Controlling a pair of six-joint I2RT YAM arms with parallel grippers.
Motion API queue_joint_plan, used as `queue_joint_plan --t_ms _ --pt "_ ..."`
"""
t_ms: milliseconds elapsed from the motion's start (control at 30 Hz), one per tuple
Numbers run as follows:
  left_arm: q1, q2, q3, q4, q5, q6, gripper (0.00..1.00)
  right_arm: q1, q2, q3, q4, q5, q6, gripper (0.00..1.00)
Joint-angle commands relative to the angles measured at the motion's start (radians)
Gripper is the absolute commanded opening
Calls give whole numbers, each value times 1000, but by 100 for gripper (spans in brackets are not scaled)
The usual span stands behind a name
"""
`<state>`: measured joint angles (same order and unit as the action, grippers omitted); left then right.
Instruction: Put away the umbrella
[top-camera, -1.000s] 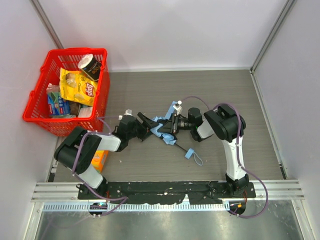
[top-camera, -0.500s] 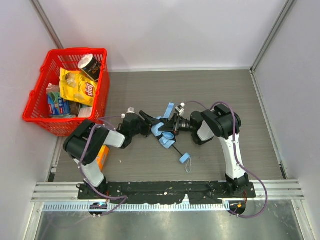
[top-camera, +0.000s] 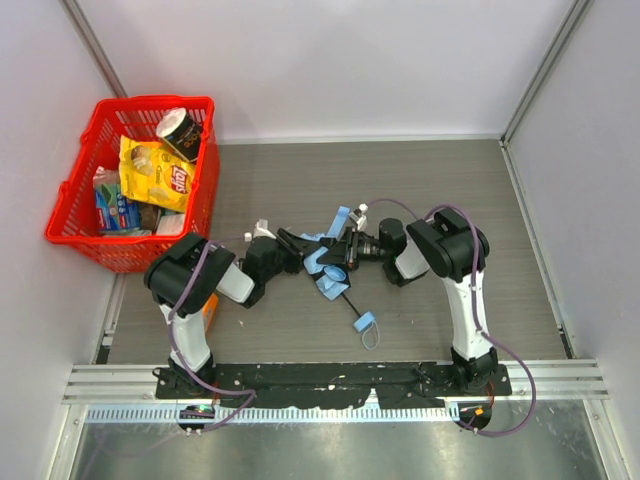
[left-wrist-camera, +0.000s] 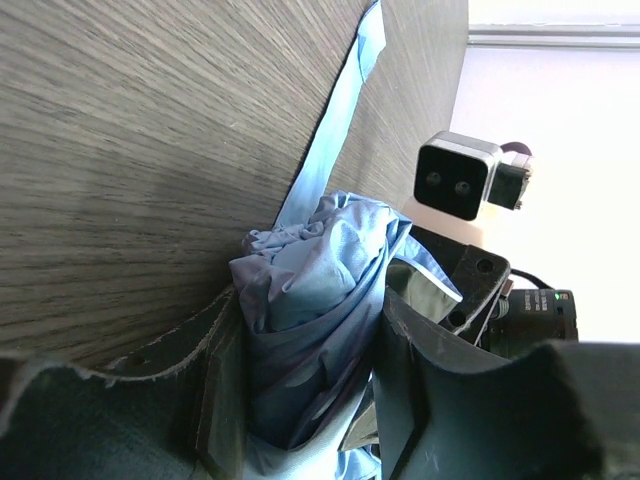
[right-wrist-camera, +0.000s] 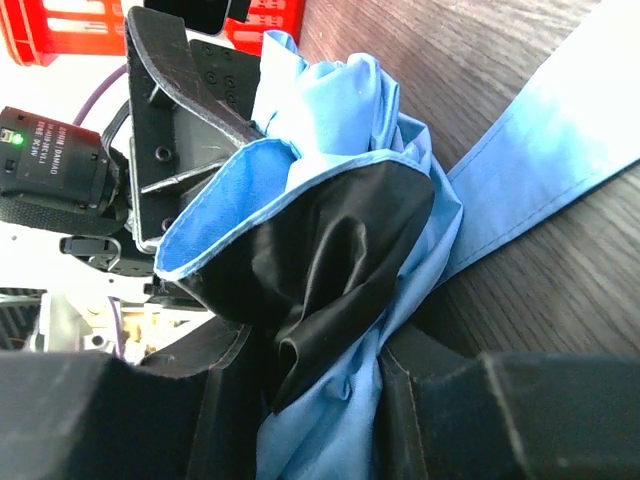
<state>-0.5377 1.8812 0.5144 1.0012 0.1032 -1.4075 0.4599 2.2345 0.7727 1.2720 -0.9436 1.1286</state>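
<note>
Umbrella (top-camera: 326, 268) cloth lies bunched on the wooden table (top-camera: 440, 190) between the two arms, near the middle and well apart from the red basket (top-camera: 68, 222) of groceries at the far left. From above, the left gripper (top-camera: 300, 247) and right gripper (top-camera: 338, 252) meet nose to nose over the sky-blue bundle, though their jaws are too small there to read. Only this view shows the thin black shaft (top-camera: 346, 302) running toward the near edge and ending in a blue strap loop (top-camera: 365, 323) that lies flat on the table. The left wrist camera shows crumpled cloth filling the left gripper's gap and touching both fingers (left-wrist-camera: 222, 360), so it is clamped on the fabric. It also shows a flat blue band (left-wrist-camera: 340, 130) stretching away over the wood. The right wrist camera alone reveals a black lining (right-wrist-camera: 320, 250) inside the folds, pinched with the blue cloth between the right gripper's fingers (right-wrist-camera: 225, 400). The left gripper's black finger stands just beside the bundle.
</note>
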Motion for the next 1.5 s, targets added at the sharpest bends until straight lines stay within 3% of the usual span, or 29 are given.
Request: queue_joint_plan --t_ms 0,33,133,233,467,667,933,1167,1467 --pt "-16 21 -20 131 -19 24 0 45 -68 19 -340 -15 -275 1" --pt "-16 16 -30 152 -22 25 0 46 -97 34 -487 5 -327 1" --pt "-16 7 -63 201 -37 22 0 45 -145 60 -673 84 -472 8" --pt "-18 2 -88 220 -51 22 0 45 -209 101 -926 187 -593 25" --pt "-18 -19 -135 238 -82 28 0 46 -355 146 -1172 436 -766 52" --pt "-21 -7 -155 240 -91 24 0 48 -464 175 -1215 483 -837 61" --pt "-22 -1 -183 247 -94 4 0 51 -584 186 -1224 508 -882 64" --pt "-28 -16 -183 234 -123 -30 0 97 -595 194 -1231 505 -935 68" --pt "-38 -62 -165 76 -137 -105 0 313 -641 201 -1266 875 -1079 70"
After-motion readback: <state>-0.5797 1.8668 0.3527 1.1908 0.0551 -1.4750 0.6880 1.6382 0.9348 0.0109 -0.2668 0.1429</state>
